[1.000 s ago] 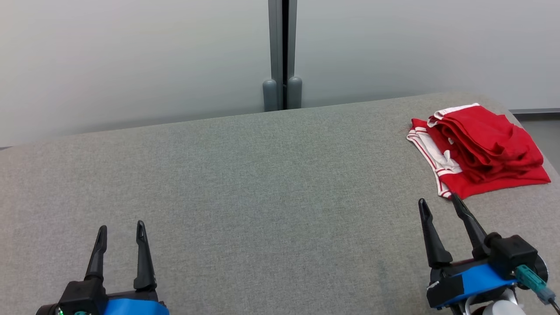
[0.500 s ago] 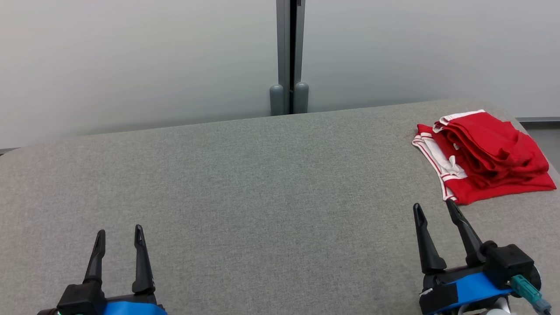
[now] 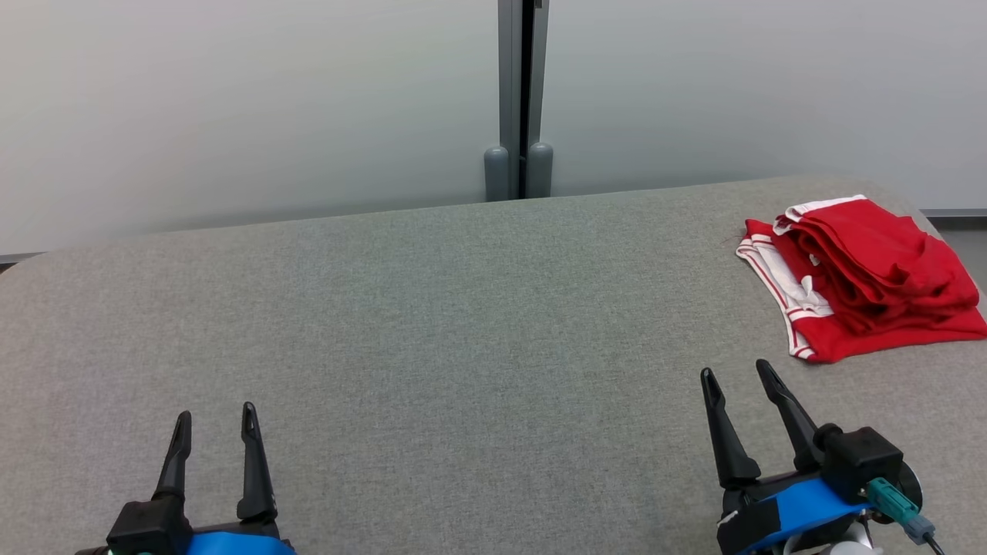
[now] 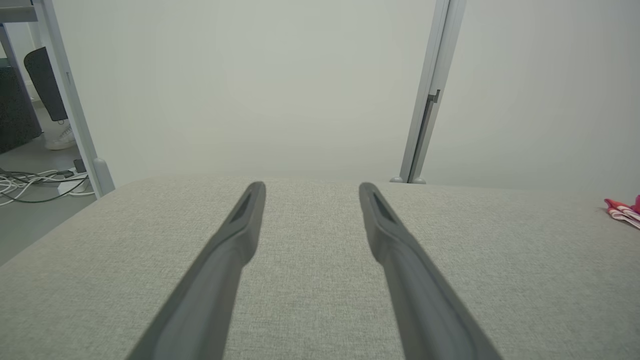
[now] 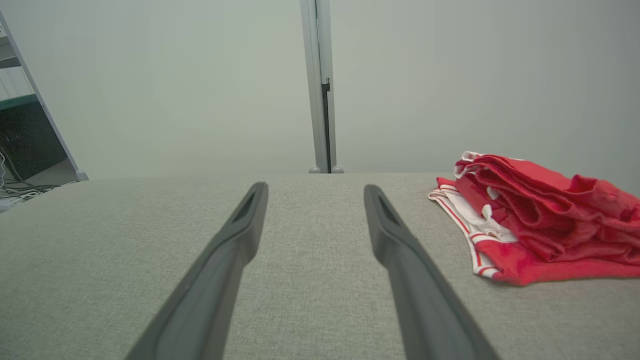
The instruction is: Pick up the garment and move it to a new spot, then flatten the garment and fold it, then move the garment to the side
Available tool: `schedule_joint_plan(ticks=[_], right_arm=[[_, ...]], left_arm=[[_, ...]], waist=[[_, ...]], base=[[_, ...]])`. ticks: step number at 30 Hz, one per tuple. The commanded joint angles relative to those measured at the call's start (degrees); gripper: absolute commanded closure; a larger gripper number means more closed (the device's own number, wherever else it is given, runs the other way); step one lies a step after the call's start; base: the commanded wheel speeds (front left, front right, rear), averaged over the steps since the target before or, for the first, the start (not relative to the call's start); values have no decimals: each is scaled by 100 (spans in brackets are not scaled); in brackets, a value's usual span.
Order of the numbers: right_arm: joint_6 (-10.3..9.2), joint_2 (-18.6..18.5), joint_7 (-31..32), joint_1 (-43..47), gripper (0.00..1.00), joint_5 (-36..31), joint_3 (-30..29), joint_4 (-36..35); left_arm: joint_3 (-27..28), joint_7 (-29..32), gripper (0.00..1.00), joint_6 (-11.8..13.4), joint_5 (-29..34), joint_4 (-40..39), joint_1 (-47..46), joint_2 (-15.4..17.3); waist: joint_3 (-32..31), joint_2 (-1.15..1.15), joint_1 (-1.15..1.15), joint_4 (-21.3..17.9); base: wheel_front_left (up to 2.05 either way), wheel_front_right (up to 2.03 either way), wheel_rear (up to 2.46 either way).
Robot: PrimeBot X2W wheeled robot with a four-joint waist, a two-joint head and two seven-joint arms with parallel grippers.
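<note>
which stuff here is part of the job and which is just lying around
Job:
garment, red, folded, far right
table under it
left gripper and right gripper, both open and empty

Lying about:
post behind the table
cables on the floor

Grey cushion [image 3: 432,324] bare across middle, left; folded garment [image 3: 864,270] blocks far right corner.
</note>
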Motion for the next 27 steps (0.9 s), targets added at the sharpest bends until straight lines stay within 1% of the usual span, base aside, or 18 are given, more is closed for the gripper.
schedule_joint_plan(ticks=[1, 10, 11, 15, 27], right_arm=[[1, 20, -15, -85, 0, 17, -6, 16], [1, 26, -15, -90, 0, 1, -39, 4], [0, 9, 0, -47, 100, 1, -26, 23], [0, 10, 31, 76, 100, 81, -23, 166], [0, 5, 368, 29, 100, 1445, -189, 118]], left_arm=[[-13, -13, 0, 21, -2, 13, -86, -6], [-6, -13, 0, 34, 29, 10, -83, -5], [-2, 0, 100, 15, 10, 24, -10, 0], [24, 68, 100, 6, -74, 219, 28, -15], [92, 420, 100, -77, -1446, 237, -152, -12]], waist=[[6, -1, 0, 7], [32, -1, 0, -15], [32, -1, 0, -12], [32, -1, 0, -8], [26, -1, 0, 22]], base=[[0, 0, 0], [0, 0, 0], [0, 0, 0], [0, 0, 0], [0, 0, 0]])
